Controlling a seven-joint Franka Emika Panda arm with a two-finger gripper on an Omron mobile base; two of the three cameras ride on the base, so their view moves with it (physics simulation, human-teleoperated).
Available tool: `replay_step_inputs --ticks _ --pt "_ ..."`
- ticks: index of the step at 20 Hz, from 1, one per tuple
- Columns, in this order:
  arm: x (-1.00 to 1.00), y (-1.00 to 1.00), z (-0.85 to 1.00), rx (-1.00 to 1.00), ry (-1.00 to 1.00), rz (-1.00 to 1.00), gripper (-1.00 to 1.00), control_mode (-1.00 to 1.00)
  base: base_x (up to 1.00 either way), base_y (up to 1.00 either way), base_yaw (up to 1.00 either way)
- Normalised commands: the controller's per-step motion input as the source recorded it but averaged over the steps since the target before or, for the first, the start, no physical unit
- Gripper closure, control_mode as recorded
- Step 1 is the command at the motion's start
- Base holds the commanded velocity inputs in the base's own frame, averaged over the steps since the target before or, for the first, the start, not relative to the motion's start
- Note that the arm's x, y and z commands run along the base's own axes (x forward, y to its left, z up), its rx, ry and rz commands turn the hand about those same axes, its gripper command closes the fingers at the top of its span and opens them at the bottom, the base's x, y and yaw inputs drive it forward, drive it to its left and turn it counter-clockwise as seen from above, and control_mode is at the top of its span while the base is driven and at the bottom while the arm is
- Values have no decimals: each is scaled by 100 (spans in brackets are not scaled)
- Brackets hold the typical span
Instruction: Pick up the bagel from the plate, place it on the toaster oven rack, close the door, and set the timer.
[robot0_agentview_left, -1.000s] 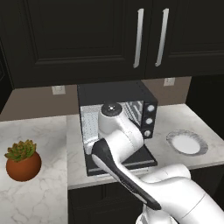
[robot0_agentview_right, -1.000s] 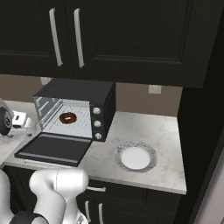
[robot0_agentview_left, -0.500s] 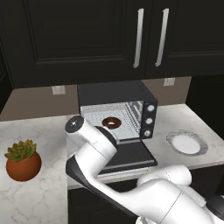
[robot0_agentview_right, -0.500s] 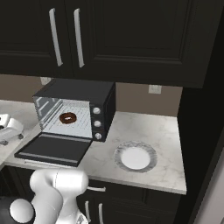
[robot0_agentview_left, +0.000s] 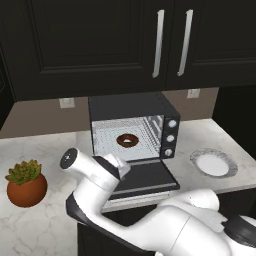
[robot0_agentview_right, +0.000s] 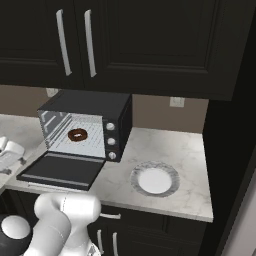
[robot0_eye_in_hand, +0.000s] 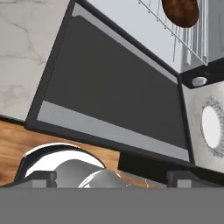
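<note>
Looking into the oven, found bagel (robot0_agentview_left: 128, 140) lying on rack (robot0_agentview_left: 107, 143), roughly centred, with plate (robot0_agentview_left: 214, 163) bare on the counter at 3 o'clock of the oven, well apart from it. Judged bagel placed and door (robot0_agentview_left: 142, 177) next in line. Saw door swung fully down, flat and level, hinged along the oven's lower edge, free edge out over the counter front. Reckoned it a stiff, light panel, smooth and likely slippery on its dark face, not fragile, swinging in one arc only; best taken at the free edge or the bar there, near the middle, and lifted from below so it would not twist. Could not make out the bar plainly. Noted gripper (robot0_eye_in_hand: 113, 178) above the door's outer end, at 7 o'clock of bagel in the hand view, jaws spread wide apart, nothing between them, touching nothing. Judged a scooping push under the edge safer than a pinch.
</note>
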Motion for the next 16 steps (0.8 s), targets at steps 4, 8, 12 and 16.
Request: replay_step_inputs --ticks 4,8,12,16 --pt "-1 0 -21 -7 0 4 -100 -100 0 0 0" --pt "-4 0 -27 -6 0 7 -100 -100 0 0 0" --pt "0 0 -18 -6 0 10 -100 -100 0 0 0" --pt "-3 0 -15 -9 0 10 -100 -100 0 0 0"
